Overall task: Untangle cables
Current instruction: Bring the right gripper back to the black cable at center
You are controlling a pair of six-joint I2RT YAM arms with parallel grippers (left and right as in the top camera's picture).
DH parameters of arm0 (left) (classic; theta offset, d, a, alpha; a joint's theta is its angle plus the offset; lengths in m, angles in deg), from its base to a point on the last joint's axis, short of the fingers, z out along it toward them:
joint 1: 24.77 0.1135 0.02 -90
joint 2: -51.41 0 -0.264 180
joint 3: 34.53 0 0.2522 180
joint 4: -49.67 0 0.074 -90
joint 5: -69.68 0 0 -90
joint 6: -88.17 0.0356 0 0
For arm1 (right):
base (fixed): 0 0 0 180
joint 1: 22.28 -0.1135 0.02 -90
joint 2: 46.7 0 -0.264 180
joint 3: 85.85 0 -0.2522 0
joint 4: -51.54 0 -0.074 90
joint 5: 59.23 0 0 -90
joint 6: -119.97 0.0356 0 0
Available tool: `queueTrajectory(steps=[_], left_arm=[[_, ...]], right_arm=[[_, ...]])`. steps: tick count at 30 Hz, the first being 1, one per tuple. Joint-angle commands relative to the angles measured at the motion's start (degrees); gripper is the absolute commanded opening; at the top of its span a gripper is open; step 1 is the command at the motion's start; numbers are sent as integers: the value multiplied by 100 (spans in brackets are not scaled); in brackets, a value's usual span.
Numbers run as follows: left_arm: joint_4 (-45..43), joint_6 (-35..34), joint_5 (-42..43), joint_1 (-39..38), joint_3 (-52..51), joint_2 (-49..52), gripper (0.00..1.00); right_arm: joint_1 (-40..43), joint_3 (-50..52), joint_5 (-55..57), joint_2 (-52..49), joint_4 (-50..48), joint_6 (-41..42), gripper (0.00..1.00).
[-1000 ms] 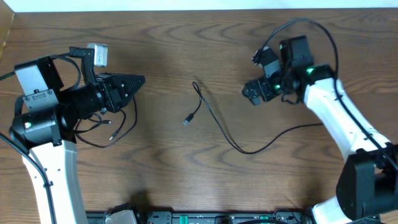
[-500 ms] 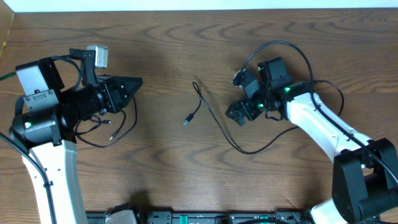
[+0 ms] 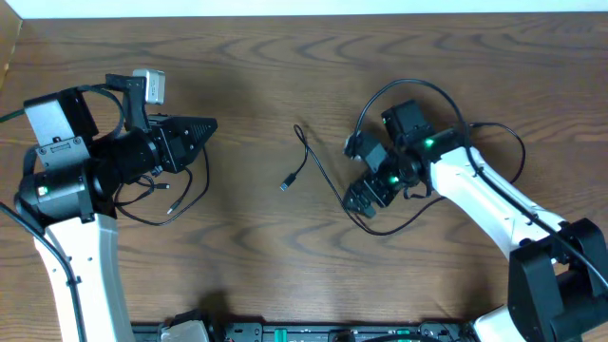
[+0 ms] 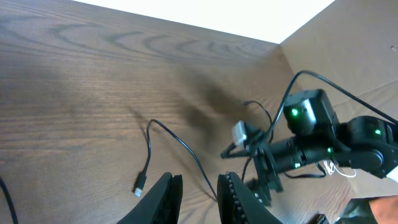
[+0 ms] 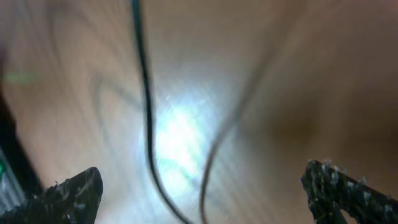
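The right hand [image 3: 366, 199] hangs spread wide and low over the black cable [image 3: 321, 175] lying loose in the middle of the table [image 3: 247, 76], seemingly straddling it to pinch, while the left hand [image 3: 211, 125] hovers aside, narrowly parted and empty.

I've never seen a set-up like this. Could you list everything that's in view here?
table: one, brown wood grain, fills the overhead view
long cable: one, black, mid-table, small plug end toward the centre, running right beneath the right arm
thin cords: black, looped beside the left arm with a small plug end; exact count unclear
white strip: one, along the table's far edge
cardboard panel: one, tan, beyond the table in the left wrist view
left arm: one, black and white, left side
left gripper: one, black, fingers slightly apart, nothing seen between them
right arm: one, white and black, right side
right gripper: one, black, wide open, low over the long cable
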State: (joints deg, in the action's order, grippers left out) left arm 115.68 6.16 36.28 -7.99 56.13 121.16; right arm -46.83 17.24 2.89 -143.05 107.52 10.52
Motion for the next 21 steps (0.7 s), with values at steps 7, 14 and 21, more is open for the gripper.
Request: queueTrajectory(steps=[7, 14, 21], left_arm=[[42, 125, -35, 13, -4, -11, 25], [42, 125, -33, 13, -4, -11, 25], [42, 144, -35, 13, -4, -11, 25]], right_arm=[[-402, 361, 297, 120, -313, -212, 99], [-404, 719, 354, 120, -675, -68, 99], [-404, 785, 354, 120, -715, -31, 99]])
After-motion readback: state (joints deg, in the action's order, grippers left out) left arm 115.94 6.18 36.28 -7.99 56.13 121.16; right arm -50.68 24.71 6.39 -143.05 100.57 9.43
